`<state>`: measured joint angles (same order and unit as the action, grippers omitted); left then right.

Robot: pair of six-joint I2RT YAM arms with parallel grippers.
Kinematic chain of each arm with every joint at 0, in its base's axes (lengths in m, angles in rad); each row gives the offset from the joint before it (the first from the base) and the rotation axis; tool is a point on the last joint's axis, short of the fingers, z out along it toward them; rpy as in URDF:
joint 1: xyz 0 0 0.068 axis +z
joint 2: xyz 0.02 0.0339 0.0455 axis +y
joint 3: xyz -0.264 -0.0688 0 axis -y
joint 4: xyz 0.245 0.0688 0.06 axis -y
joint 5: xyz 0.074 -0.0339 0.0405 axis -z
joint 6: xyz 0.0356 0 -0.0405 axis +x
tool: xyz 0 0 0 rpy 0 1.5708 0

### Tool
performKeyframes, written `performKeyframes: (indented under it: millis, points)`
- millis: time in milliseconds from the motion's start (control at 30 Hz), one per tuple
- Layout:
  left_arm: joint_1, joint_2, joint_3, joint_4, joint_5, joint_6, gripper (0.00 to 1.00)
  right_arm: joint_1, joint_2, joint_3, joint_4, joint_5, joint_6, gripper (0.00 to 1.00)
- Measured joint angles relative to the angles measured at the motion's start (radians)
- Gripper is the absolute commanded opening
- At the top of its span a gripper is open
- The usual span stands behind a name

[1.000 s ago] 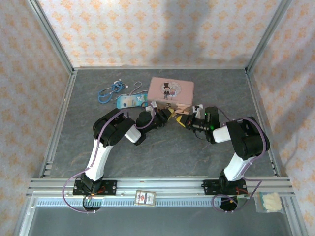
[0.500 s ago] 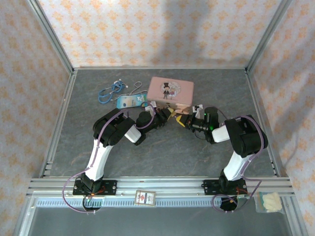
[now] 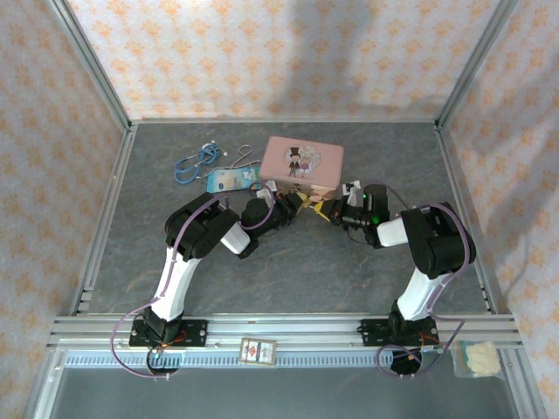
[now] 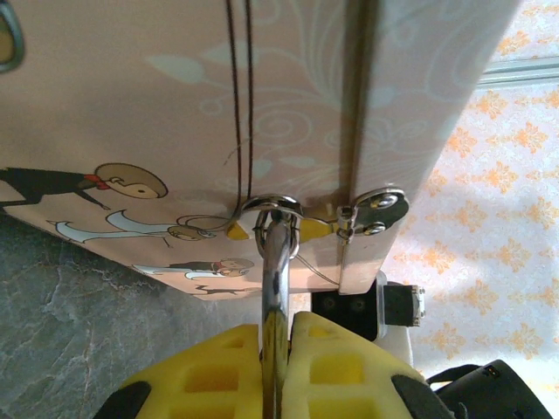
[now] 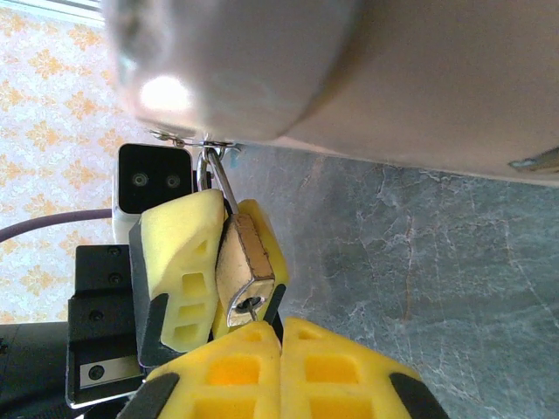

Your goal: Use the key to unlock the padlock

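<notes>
The closed pink tin [image 3: 303,163] in the upper middle hides its inside; the left gripper [image 4: 278,325] clamps the padlock [image 5: 246,262] hanging on its clasp [image 4: 376,208], and the right gripper [image 5: 279,347] is closed just below it.

light: bright, even | shadow: soft, on back wall [image 3: 301,35] | glare+blur: pink tin [image 5: 166,92] corner, right wrist | overhead: sharp

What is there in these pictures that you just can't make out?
- The key: in the right wrist view it is buried between the shut right fingers under the padlock. Whether it is in the keyhole is unclear.
- Padlock body: in the left wrist view it is covered by the left fingers, and just its shackle sticks out.
- Top view: the padlock is too small to see, tucked among both arms by the pink tin.
</notes>
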<state>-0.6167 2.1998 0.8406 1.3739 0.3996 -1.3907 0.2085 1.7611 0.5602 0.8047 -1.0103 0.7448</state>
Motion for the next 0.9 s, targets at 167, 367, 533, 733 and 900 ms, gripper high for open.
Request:
performKeyframes:
  millis: [167, 367, 533, 733, 900]
  points:
    - [-0.006, 0.0, 0.0, 0.005, -0.022, -0.014, 0.0, 0.01, 0.0, -0.025, 0.059, 0.024, 0.043, 0.0]
    - [-0.024, 0.0, 0.0, 0.007, -0.07, -0.032, 0.0, 0.037, 0.0, -0.074, 0.162, 0.093, 0.127, 0.0]
    - [-0.04, -0.005, -0.012, 0.009, -0.115, -0.05, 0.0, 0.065, 0.0, -0.117, 0.244, 0.159, 0.203, 0.0]
    - [-0.056, -0.005, -0.012, 0.031, -0.129, -0.066, 0.0, 0.081, -0.007, -0.125, 0.278, 0.192, 0.232, 0.0]
    - [-0.06, -0.005, -0.012, 0.044, -0.129, -0.073, 0.0, 0.09, -0.008, -0.124, 0.29, 0.204, 0.236, 0.0]
